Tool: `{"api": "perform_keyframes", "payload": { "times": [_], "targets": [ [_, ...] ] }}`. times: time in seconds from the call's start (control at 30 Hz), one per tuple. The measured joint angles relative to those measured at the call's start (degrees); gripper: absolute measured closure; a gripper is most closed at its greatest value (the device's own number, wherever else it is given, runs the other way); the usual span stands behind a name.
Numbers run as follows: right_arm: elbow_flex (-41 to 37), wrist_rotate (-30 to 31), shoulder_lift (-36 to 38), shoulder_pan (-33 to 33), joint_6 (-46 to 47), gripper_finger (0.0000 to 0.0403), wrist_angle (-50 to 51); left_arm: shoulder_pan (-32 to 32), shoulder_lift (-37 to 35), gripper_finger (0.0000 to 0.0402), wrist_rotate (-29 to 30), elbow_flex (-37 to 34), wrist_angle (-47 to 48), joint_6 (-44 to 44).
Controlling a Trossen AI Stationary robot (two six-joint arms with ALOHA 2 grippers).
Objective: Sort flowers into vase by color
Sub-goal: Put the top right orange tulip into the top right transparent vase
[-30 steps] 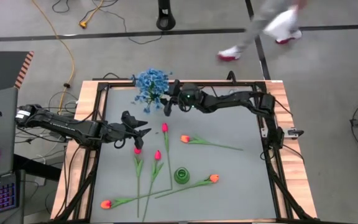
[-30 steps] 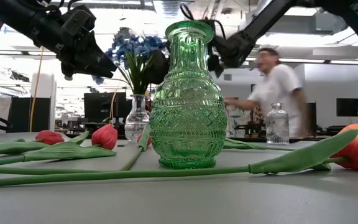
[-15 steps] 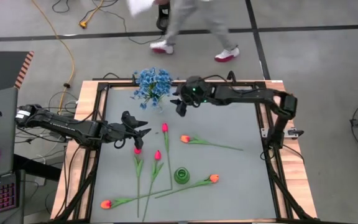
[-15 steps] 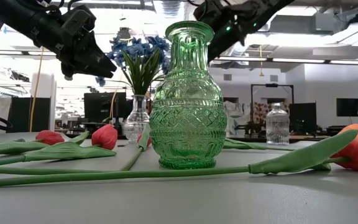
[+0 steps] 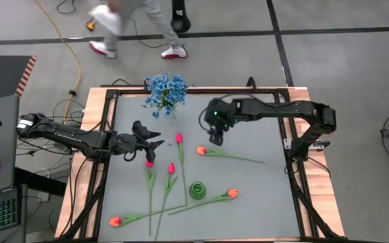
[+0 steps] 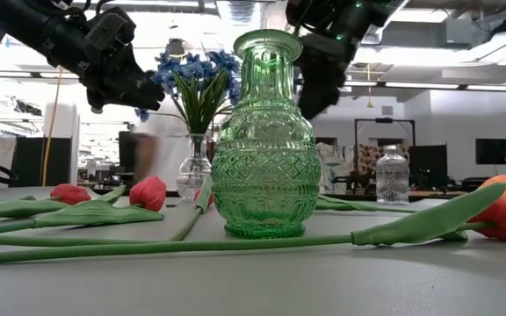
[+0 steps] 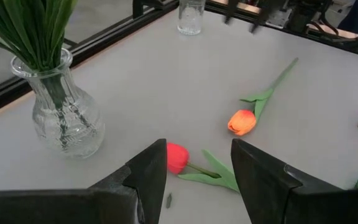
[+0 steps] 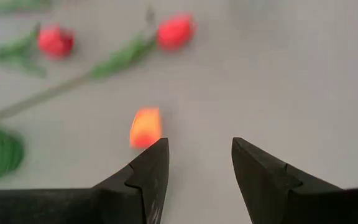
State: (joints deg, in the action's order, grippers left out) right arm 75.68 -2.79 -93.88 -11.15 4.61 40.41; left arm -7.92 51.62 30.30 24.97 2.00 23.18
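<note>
High view: right gripper (image 5: 215, 140) hangs with jaws apart just beside an orange tulip (image 5: 201, 150), probably above it (height is hard to judge); left gripper (image 5: 155, 142), also open, waits near a pink-red tulip (image 5: 179, 138); blue flowers (image 5: 164, 92) stand in the clear vase (image 7: 58, 118)

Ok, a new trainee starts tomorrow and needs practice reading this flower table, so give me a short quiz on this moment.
1. True or false: the blue flowers stand in the green vase.
2. Which gripper hangs over the orange tulip near the table's middle? A left B right
3. Fill in: three orange tulips and ___ pink-red tulips lie on the table.

Key: 1 false, a clear vase holds them. 2 B, the right gripper, open. 3 three.
</note>
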Motion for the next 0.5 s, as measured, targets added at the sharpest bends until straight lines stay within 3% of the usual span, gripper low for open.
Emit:
{"api": "perform_keyframes", "payload": {
  "times": [0.17,0.5],
  "targets": [
    [0.0,0.05,-2.39,4.45,4.43,0.0202,7.35,0.0,0.0,0.0235,-0.01,0.0,0.02,-0.02],
    [0.0,0.35,-10.16,10.31,6.09,0.0202,11.2,0.01,0.0,0.0235,-1.48,0.0,0.11,-0.22]
  ]
}}
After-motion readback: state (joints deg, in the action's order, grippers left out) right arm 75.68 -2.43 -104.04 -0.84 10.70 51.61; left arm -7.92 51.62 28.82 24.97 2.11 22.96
